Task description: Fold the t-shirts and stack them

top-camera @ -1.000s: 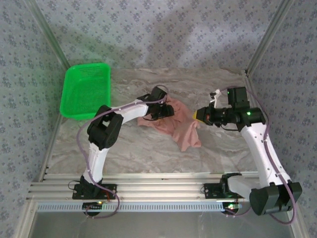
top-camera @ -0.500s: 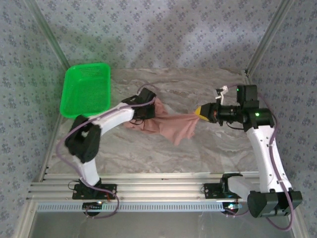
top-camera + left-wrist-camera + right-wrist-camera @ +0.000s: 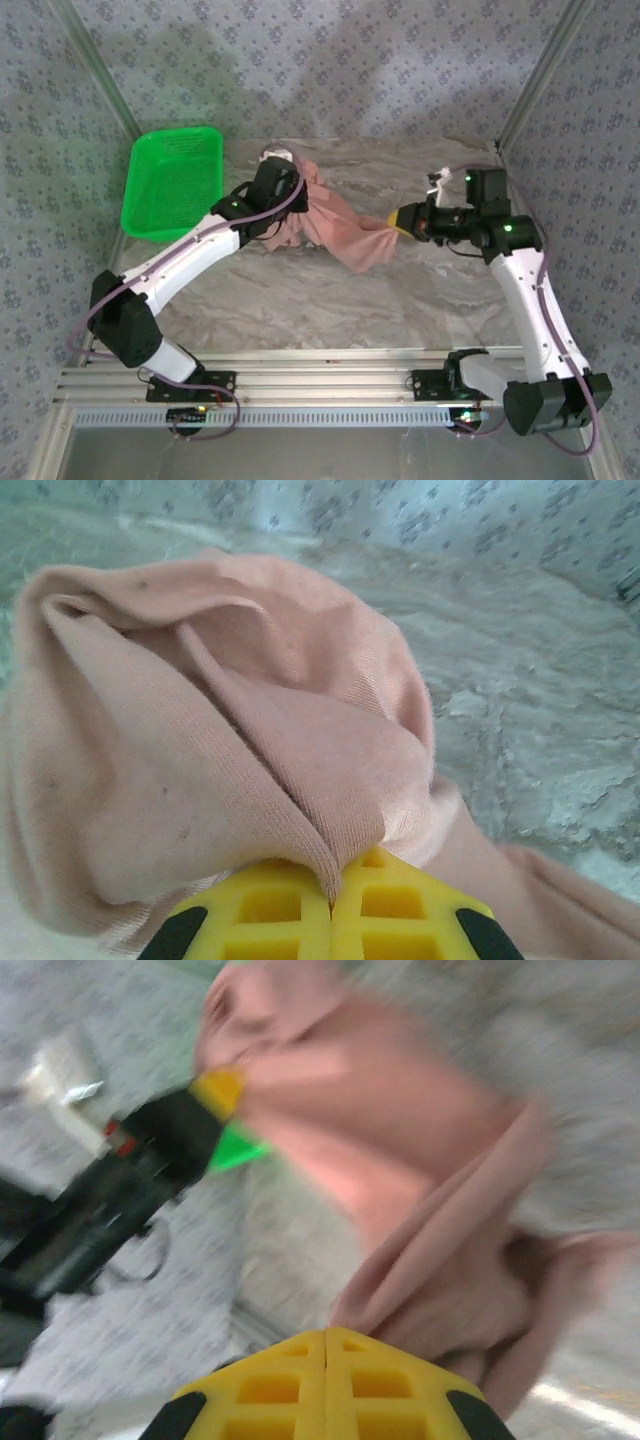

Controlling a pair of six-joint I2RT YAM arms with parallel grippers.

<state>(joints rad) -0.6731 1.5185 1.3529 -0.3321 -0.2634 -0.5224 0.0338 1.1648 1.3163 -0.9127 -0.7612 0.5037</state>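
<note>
Since the earlier frame, left gripper [image 3: 292, 192] has swung toward the table's [image 3: 300, 300] far edge. It and right gripper [image 3: 400, 219] each pinch the salmon-pink t-shirt [image 3: 338, 228], stretched between them mid-table.

A salmon-pink cotton t-shirt [image 3: 338, 228] hangs stretched between the two arms above the marbled grey bench [image 3: 300, 300]. The left gripper [image 3: 289, 183] holds its bunched far-left end, near the back edge of the bench. The right gripper [image 3: 401, 220], yellow at the tip, pinches the opposite end, and the cloth tapers to a narrow twist there. A bright green plastic basket [image 3: 172, 182] sits at the far left corner, apart from the shirt.
</note>
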